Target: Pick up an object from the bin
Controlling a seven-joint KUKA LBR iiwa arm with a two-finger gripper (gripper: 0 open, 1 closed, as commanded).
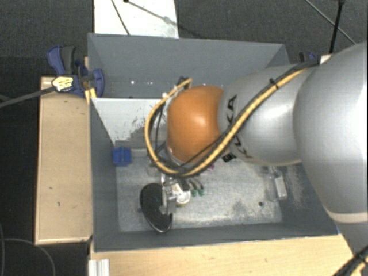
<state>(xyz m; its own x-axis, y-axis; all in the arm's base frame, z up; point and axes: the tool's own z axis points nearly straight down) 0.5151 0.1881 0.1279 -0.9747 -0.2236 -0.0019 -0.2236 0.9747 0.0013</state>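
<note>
You're looking down into a grey bin [106,200]: the arm [299,119] comes in from the right, orange wrist cover [192,128] over the middle. The gripper [172,199] sits low at the floor's lower left, touching or just beside a black oval object [152,209]. You can't tell whether the tool is spread, pressed together or pinching sth. By my read nothing's lifted yet, so grasp & lift remain; a small blue block [121,156] lies apart by the left wall.
</note>
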